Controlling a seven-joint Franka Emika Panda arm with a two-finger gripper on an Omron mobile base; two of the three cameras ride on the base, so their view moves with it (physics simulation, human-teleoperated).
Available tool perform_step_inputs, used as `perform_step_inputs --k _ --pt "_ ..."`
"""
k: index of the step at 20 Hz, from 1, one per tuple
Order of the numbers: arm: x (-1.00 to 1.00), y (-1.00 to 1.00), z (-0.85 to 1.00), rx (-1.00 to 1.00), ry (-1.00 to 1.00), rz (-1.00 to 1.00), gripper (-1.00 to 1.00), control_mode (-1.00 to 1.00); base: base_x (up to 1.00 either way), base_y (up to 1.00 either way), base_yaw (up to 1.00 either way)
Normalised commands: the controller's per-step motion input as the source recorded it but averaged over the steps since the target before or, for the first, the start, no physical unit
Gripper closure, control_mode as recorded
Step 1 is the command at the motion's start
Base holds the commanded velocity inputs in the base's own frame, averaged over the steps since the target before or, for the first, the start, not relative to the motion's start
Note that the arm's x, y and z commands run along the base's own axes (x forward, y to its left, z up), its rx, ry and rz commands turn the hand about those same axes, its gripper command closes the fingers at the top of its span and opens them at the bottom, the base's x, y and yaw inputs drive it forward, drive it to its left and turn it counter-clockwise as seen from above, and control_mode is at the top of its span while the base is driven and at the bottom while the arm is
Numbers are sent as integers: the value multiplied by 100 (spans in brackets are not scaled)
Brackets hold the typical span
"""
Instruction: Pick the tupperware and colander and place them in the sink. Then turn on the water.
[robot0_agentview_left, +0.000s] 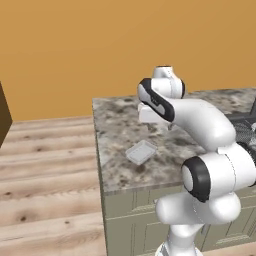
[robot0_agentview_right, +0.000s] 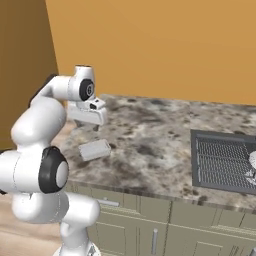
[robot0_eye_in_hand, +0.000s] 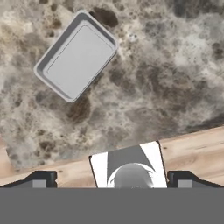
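Observation:
The tupperware (robot0_eye_in_hand: 76, 54), a shallow pale rectangular container with a raised rim, lies empty on the marble counter (robot0_agentview_left: 120, 165) near its left end, also seen as the tupperware (robot0_agentview_left: 141, 151) and the tupperware (robot0_agentview_right: 95, 149). My gripper (robot0_agentview_left: 161, 127) hangs open above the counter, a little nearer my base than the container and well above it. In the hand view the gripper (robot0_eye_in_hand: 113, 180) has nothing between its fingertips (robot0_eye_in_hand: 41, 179), and the container sits to the upper left. The sink (robot0_agentview_right: 222, 160) shows its dark ribbed grid at the right. A pale round shape (robot0_agentview_right: 253, 160) is cut off at that edge; I cannot tell whether it is the colander.
The counter's left edge (robot0_agentview_left: 98, 150) drops to a wood floor (robot0_agentview_left: 45, 190). An orange wall (robot0_agentview_right: 165, 45) runs behind the counter. Cabinet doors (robot0_agentview_right: 150, 230) front it below. My own arm (robot0_agentview_left: 210, 150) stands between the base and the sink side.

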Motion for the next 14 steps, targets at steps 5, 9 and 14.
perform_step_inputs --k 5,9,14 --pt "17 0 -46 0 0 0 -100 -100 0 0 0" --pt "15 0 -46 0 0 0 -100 -100 0 0 0" --pt "8 0 -50 0 0 0 -100 -100 0 0 0"
